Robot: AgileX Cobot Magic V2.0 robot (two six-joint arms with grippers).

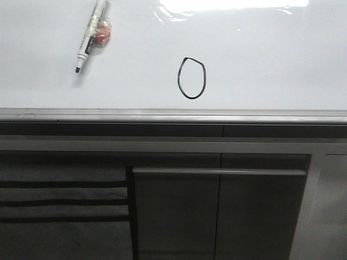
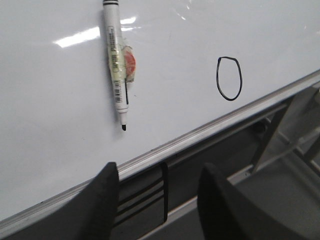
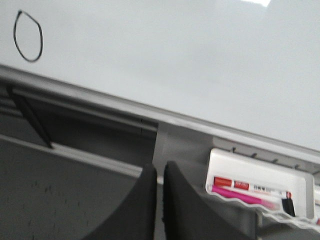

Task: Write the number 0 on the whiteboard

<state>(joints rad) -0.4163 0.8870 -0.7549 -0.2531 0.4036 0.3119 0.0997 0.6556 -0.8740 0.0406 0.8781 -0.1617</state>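
The number 0 (image 1: 192, 78) is a thin black oval drawn on the whiteboard (image 1: 260, 59), near its grey edge strip. It also shows in the left wrist view (image 2: 229, 78) and the right wrist view (image 3: 27, 36). A white marker pen (image 1: 89, 35) with a black tip lies on the board to the left of the 0, uncapped, with a red and clear tape lump on it (image 2: 118, 65). My left gripper (image 2: 159, 172) is open and empty, off the board below its edge. My right gripper (image 3: 160, 172) is shut and empty, below the board's edge. Neither gripper shows in the front view.
A grey metal edge strip (image 1: 173, 115) runs along the board's near side, with dark grey cabinet panels (image 1: 217, 211) below it. A white tray (image 3: 260, 185) with a red-labelled marker and a pink pen hangs below the board near my right gripper.
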